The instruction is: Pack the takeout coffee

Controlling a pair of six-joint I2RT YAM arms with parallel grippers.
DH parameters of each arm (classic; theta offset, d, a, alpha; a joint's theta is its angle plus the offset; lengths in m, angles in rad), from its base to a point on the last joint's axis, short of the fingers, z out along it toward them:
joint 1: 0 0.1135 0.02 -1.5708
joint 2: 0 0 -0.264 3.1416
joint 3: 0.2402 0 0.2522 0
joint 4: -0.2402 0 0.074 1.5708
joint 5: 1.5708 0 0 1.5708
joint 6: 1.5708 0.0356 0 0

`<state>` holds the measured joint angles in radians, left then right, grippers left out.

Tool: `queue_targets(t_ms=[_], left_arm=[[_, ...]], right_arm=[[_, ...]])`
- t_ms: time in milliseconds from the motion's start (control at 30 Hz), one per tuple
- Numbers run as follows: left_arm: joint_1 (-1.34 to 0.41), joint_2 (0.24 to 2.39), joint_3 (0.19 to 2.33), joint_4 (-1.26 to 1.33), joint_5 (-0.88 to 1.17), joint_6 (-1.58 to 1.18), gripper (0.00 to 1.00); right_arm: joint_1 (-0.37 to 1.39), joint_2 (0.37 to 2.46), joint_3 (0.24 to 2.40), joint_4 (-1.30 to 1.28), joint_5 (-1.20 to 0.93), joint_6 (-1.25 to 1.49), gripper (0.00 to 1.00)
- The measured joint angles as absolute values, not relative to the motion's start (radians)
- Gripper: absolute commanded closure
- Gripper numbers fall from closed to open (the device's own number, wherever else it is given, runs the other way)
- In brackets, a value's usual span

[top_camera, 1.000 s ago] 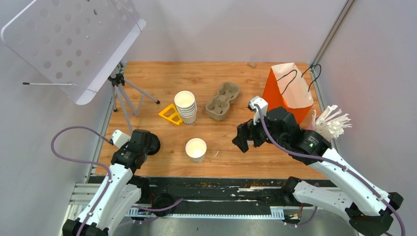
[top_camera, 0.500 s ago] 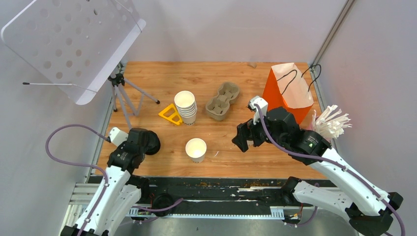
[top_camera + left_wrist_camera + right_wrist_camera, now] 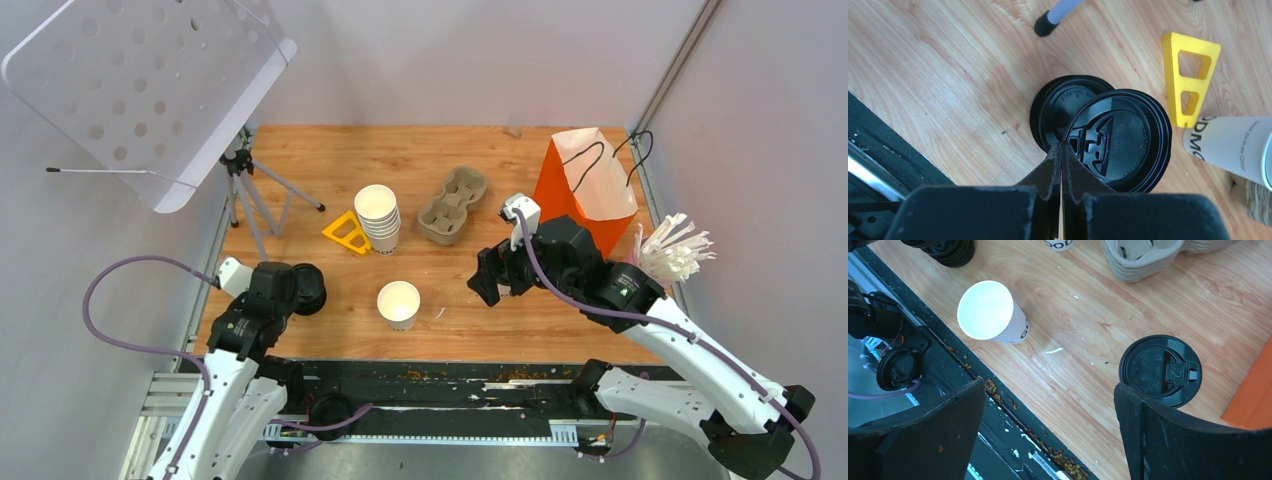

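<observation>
- The left wrist cam is catching what the top cam is hiding. The left gripper is clamping the rim of a black lid, holding it just over a second lid that's lying on the table.
- The right wrist cam is showing a third lid sitting flat on the wood below the right gripper, whose fingers are spread wide with nothing in them. From the top, the arm is covering that lid.
- The cup is standing upright and lidless near the front edge, at 6 o'clock from the stack. The left gripper is sitting at its 9 and the right at its 3, both apart from it.
- Counting: at least three lids, one loose cup, one stack, one carrier, one orange bag, one yellow wedge.
</observation>
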<state>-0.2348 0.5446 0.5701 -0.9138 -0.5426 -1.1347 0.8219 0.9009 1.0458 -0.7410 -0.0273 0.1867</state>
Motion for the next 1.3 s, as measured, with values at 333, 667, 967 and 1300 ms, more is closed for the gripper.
queue_targets(t_ms=[333, 667, 967, 1300], left_arm=[[-0.235, 0.432, 0.679, -0.947, -0.335, -1.057, 1.00], [-0.234, 0.384, 0.746, -0.892, 0.111, -1.036, 1.00], [-0.234, 0.366, 0.683, -0.628, 0.485, -1.203, 1.00], [-0.234, 0.308, 0.535, -0.422, 0.657, -1.402, 1.00]], right_arm=[[0.822, 0.870, 0.985, -0.517, -0.168, 0.204, 0.00], [0.917, 0.775, 0.702, 0.120, -0.301, 0.090, 0.01], [1.150, 0.874, 0.595, 0.440, -0.312, -0.230, 0.00], [1.188, 1.050, 0.586, 0.690, -0.232, -0.398, 0.00]])
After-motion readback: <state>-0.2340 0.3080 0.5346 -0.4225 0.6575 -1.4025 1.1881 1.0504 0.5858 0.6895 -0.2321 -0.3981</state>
